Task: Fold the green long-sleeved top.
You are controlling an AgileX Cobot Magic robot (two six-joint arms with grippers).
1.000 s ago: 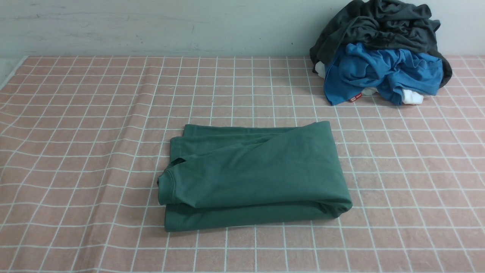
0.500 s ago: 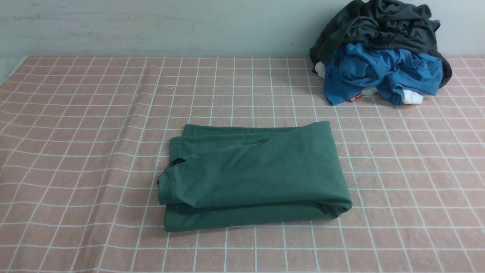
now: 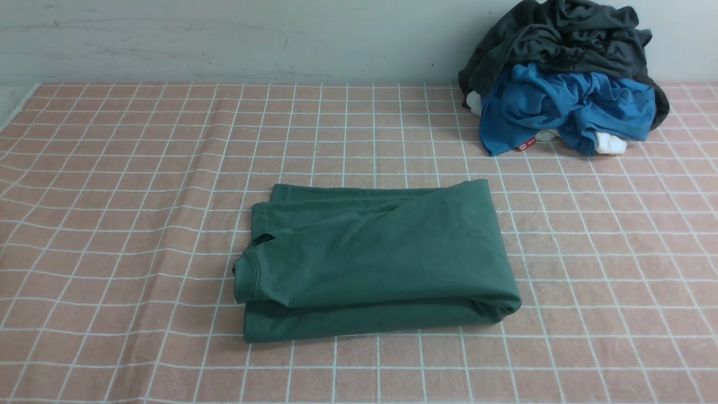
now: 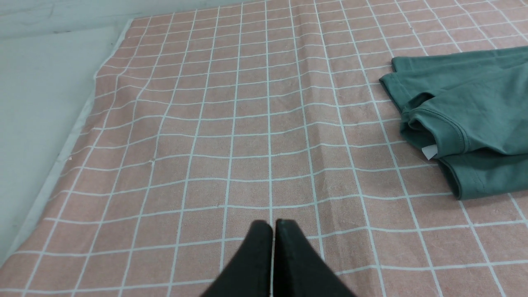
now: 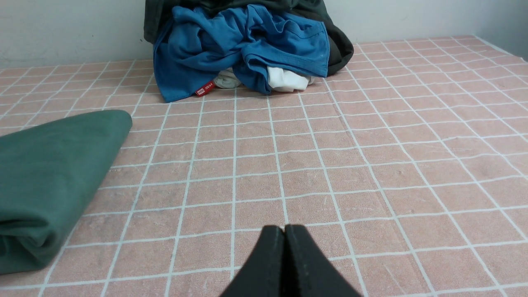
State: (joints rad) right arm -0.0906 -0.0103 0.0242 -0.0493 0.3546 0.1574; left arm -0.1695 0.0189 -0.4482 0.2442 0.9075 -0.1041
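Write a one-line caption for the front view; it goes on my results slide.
Green long-sleeved top lies folded on the pink checked cloth, with unfolded clothes piled at the far right.

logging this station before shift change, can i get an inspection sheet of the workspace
surface: pink checked cloth, mildly rippled
job's things: green long-sleeved top folded in a compact stack mid-table
clutter: bright blue garment under dark grey garment, white fabric beneath, far right corner
grippers: left claw shut, empty, beside the top; right claw shut, empty
cables: nothing seen
surroundings: pale wall behind table
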